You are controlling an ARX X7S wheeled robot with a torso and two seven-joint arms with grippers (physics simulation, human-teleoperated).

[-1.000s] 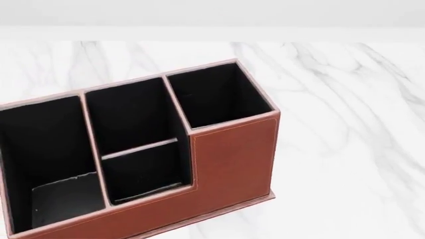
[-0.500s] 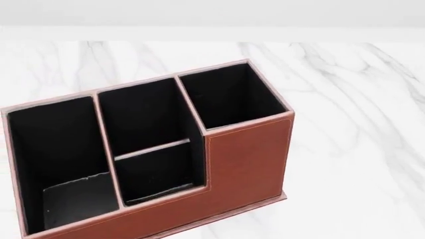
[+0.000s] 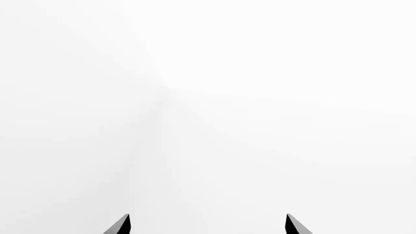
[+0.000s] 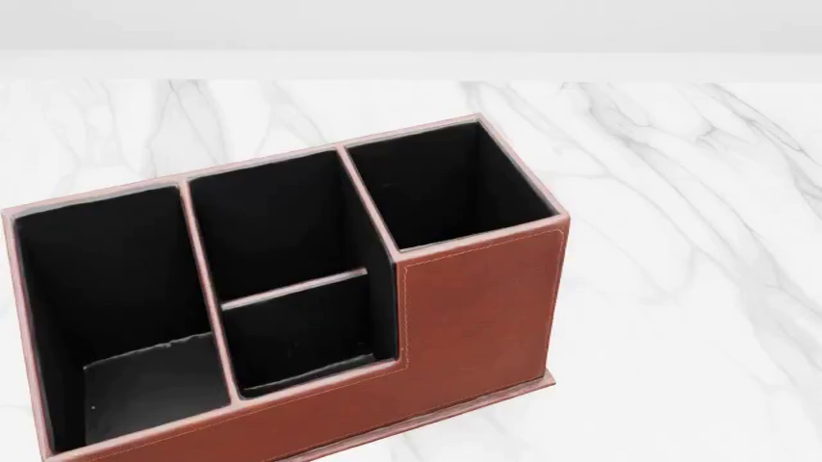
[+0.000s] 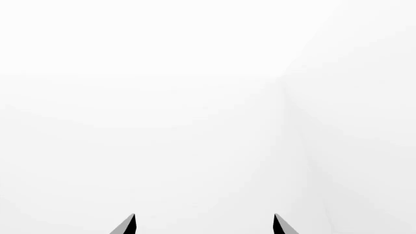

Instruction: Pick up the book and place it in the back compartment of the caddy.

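While each wrist view shows only two dark fingertips parted with blank white beyond, the left gripper (image 3: pixel 207 225) and the right gripper (image 5: pixel 204 224) both stand spread wide and hold nothing, and neither arm shows in the head view, so where they hang relative to the caddy (image 4: pixel 475 308) cannot be told. The caddy sits on the marble table (image 4: pixel 680 192), its tall end cell on the robot's right. The back compartment (image 4: pixel 306 332), the small cell between the thin cross divider and the caddy's far wall, looks to hold no book. The book appears in no view, so its place cannot be told. By my judgement the task has barely begun: finding, grasping, carrying and placing the book all remain
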